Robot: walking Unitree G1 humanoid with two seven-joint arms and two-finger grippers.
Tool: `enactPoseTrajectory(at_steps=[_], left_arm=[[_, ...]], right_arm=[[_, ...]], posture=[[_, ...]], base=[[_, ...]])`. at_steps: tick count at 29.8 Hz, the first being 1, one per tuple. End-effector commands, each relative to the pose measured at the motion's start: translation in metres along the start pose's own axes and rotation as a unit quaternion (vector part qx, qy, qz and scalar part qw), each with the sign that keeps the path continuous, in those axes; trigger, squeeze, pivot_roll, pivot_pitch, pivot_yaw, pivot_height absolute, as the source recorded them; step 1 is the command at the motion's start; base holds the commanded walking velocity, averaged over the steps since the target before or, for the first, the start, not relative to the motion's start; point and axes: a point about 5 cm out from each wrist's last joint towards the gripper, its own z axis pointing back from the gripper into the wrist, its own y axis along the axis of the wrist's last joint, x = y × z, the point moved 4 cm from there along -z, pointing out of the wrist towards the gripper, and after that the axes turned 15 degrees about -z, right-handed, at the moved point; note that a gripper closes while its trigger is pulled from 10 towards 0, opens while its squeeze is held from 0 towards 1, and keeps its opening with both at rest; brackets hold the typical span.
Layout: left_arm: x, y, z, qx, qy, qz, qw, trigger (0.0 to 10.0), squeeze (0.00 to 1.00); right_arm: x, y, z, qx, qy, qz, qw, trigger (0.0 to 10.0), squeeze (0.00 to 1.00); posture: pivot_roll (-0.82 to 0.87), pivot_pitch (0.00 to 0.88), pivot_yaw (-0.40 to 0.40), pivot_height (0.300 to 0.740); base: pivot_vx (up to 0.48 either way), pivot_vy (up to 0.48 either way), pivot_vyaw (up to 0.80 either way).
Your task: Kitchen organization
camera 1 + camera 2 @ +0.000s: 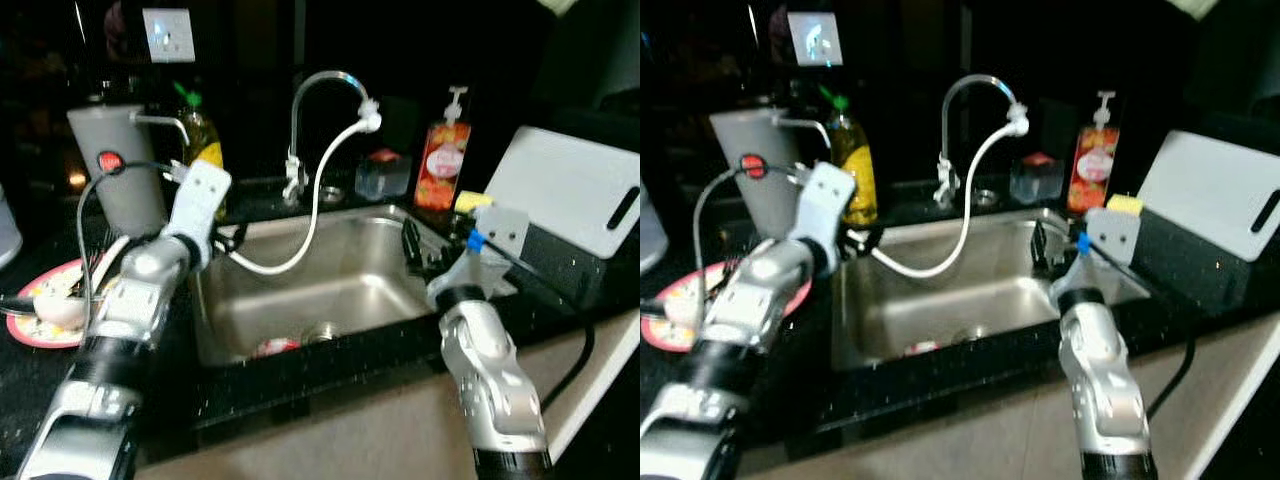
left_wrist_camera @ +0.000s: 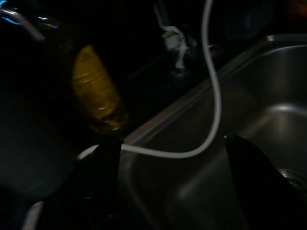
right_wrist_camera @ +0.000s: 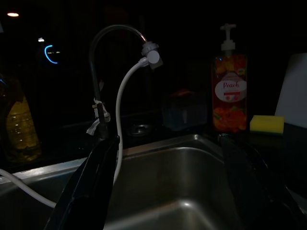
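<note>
At the far left of the black table (image 1: pixel 330 355), a pink-rimmed plate (image 1: pixel 40 300) carrying something pale is seen, partly cut off by the left arm. Behind it a grey jug (image 1: pixel 120 165) and a yellow bottle (image 1: pixel 203 140) are set. The left tool (image 1: pixel 222 240) is held at the left rim of the steel sink (image 1: pixel 330 290), fingers spread and empty, as the left wrist view shows them wide apart over the basin. A white hose (image 1: pixel 320 190) is draped from the tap (image 1: pixel 325 90) across that rim, just ahead of this tool. The plate is judged the likeliest thing to be tidied; it lies to the left of the left tool, the nearer arm. Low in the basin a reddish item (image 1: pixel 272 347) is half hidden and cannot be identified. The right tool (image 1: pixel 415 250) is poised over the sink's right edge, likewise spread and empty, pointing towards the soap dispenser (image 1: pixel 443 160), the sponge (image 1: pixel 472 201) and the white board (image 1: pixel 570 190).
</note>
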Motion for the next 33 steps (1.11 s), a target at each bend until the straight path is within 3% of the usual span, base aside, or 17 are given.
enactPoseTrajectory(at_steps=[1, 8, 12, 15, 17, 18, 20, 27, 33], left_arm=[[-0.013, -0.009, 0.011, -0.021, 0.026, -0.007, 0.999, 10.0, 0.00], [-0.030, -0.013, 0.021, -0.040, 0.070, 0.002, 0.997, 10.0, 0.00], [-0.030, -0.013, 0.021, -0.040, 0.070, 0.002, 0.997, 10.0, 0.00], [-0.038, -0.025, 0.027, -0.075, 0.101, -0.004, 0.992, 10.0, 0.00], [-0.045, -0.041, 0.038, -0.124, 0.122, -0.065, 0.983, 10.0, 0.00], [-0.046, -0.046, 0.041, -0.138, 0.120, -0.092, 0.979, 10.0, 0.00], [-0.048, -0.053, 0.048, -0.156, 0.116, -0.101, 0.976, 10.0, 0.00], [-0.047, -0.072, 0.064, -0.197, 0.116, -0.105, 0.968, 10.0, 0.00], [-0.038, -0.076, 0.076, -0.214, 0.069, -0.127, 0.966, 10.0, 0.00]], right_arm=[[-0.001, -0.002, 0.001, -0.006, 0.002, -0.002, 1.000, 10.0, 0.00], [-0.001, -0.002, 0.001, -0.008, 0.003, -0.003, 1.000, 10.0, 0.00], [-0.001, -0.002, 0.001, -0.008, 0.003, -0.003, 1.000, 10.0, 0.00], [-0.001, -0.002, 0.002, -0.008, 0.003, -0.003, 1.000, 10.0, 0.00], [-0.001, -0.003, 0.002, -0.008, 0.002, -0.003, 1.000, 10.0, 0.00], [-0.001, -0.003, 0.003, -0.008, 0.002, -0.002, 1.000, 10.0, 0.00], [-0.001, -0.003, 0.003, -0.009, 0.001, -0.002, 1.000, 10.0, 0.00], [-0.001, -0.004, 0.003, -0.010, 0.003, -0.003, 1.000, 10.0, 0.00], [-0.003, -0.005, 0.002, -0.012, 0.007, -0.004, 1.000, 10.0, 0.00]], posture=[[-0.06, 0.000, 0.010, 0.740], [-0.06, 0.000, 0.010, 0.740], [-0.06, 0.000, 0.010, 0.740], [-0.06, 0.000, 0.017, 0.740], [-0.06, 0.000, 0.021, 0.740], [-0.06, 0.000, 0.021, 0.740], [-0.06, 0.000, 0.021, 0.740], [-0.05, 0.000, 0.018, 0.740], [-0.05, 0.000, 0.016, 0.740]], base=[[0.000, 0.000, 0.00], [0.000, 0.000, 0.00], [0.000, 0.000, 0.00], [0.000, 0.000, 0.00], [0.000, 0.000, 0.00], [0.000, 0.000, 0.00], [0.000, 0.000, 0.00], [0.000, 0.000, 0.00], [0.000, 0.000, 0.00]])
